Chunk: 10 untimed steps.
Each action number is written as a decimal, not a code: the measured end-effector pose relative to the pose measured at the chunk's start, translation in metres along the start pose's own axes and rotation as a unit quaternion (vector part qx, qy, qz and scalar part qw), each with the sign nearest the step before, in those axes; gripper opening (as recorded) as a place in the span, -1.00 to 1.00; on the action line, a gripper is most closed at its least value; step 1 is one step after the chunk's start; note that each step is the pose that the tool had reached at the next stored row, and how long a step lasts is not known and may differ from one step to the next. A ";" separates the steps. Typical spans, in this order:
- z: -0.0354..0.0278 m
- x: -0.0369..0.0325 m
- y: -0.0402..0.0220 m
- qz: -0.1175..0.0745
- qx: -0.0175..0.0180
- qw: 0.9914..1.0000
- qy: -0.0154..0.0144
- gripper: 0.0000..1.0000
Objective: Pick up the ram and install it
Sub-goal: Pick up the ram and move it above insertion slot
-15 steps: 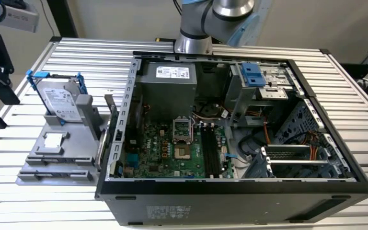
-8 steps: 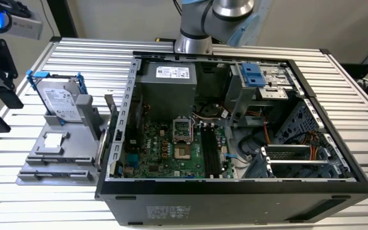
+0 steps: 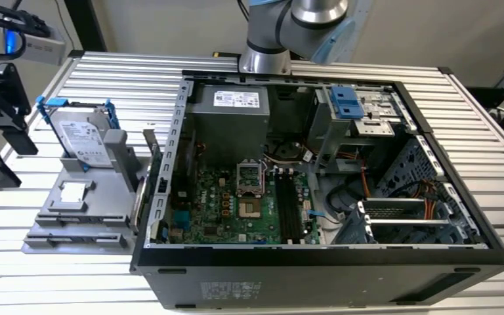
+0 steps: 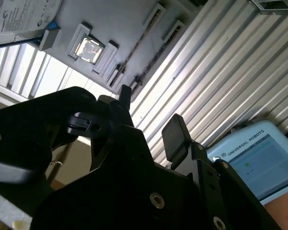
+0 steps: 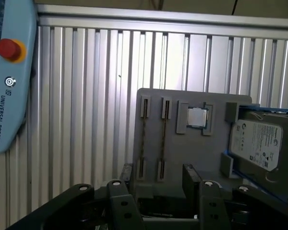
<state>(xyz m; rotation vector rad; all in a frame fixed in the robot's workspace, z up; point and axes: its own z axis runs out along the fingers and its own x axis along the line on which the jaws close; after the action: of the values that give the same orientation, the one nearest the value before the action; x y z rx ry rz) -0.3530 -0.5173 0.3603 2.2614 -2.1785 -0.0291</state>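
Exterior view: grey tray (image 3: 103,203) on surface (image 3: 129,72), beside case (image 3: 322,262).
First wrist view: tool (image 5: 159,178) spread wide, holding nothing, near the tray's edge. 2 ram sticks (image 5: 144,139) sit in tray slots.
Second wrist view: fingers (image 4: 175,136) well apart, clear of the sticks.

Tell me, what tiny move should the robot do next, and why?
Probably ease closer to the gray holder. The gripper hangs open and empty near it, and the ram stands on edge in its slot, seemingly lined up between the jaws and untouched.
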 end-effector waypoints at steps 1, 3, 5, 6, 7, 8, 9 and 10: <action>0.0008 0.0000 0.0000 0.000 0.000 1.000 0.000 1.00; 0.0024 -0.0002 -0.0001 0.001 0.000 1.000 0.000 1.00; 0.0045 -0.0003 -0.0002 0.002 0.000 1.000 0.000 1.00; 0.0057 -0.0003 -0.0003 0.003 0.000 1.000 0.000 1.00; 0.0068 -0.0003 -0.0004 0.004 0.000 1.000 0.000 1.00; 0.0079 -0.0003 -0.0006 0.006 0.000 1.000 0.000 1.00; 0.0091 -0.0003 -0.0008 0.009 0.000 1.000 0.000 1.00; 0.0100 -0.0003 -0.0010 0.011 0.000 1.000 0.000 1.00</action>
<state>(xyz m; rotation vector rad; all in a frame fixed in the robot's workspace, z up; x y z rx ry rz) -0.3522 -0.5168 0.3502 2.2366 -2.2044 -0.0291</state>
